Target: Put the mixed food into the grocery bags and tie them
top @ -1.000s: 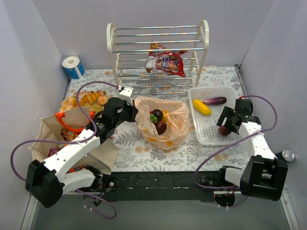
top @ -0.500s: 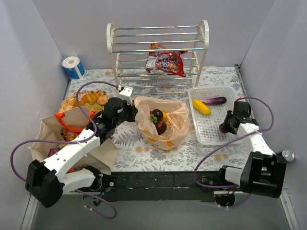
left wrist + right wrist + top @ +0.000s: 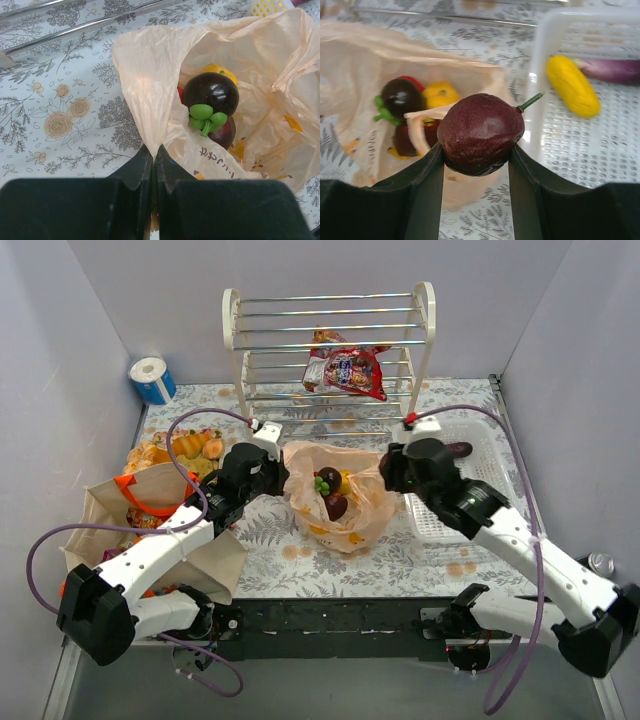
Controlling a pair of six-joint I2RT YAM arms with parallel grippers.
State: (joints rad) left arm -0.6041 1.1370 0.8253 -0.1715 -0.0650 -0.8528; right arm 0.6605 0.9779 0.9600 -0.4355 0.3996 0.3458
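The peach plastic bag sits at the middle of the table, with its mouth gaping upward. The left gripper comes in from 9 o'clock with its jaws pressed tight together on a fold of the bag's rim. I take that as the reason the mouth stays open and the thin film doesn't slump.

Inside the bag lie a dark mangosteen with its green cap and some yellow and dark pieces under it.

The right gripper reaches across from 3 o'clock. Its jaws are half apart and clamped on either side of a round maroon fruit, with the stem pointing up and to the right. It hangs at the bag's 3 o'clock edge. From overhead the arm hides it, so I can't be sure whether it is over the opening or just beside the rim. My guess is that it is there to be dropped in.

The white basket at 3 o'clock holds a yellow fruit and the long eggplant. The canvas tote stands open at 8 o'clock, with its orange handles loose. A red snack packet rests on the rack at 12 o'clock. By my reckoning there is more to bag, and neither bag is tied.
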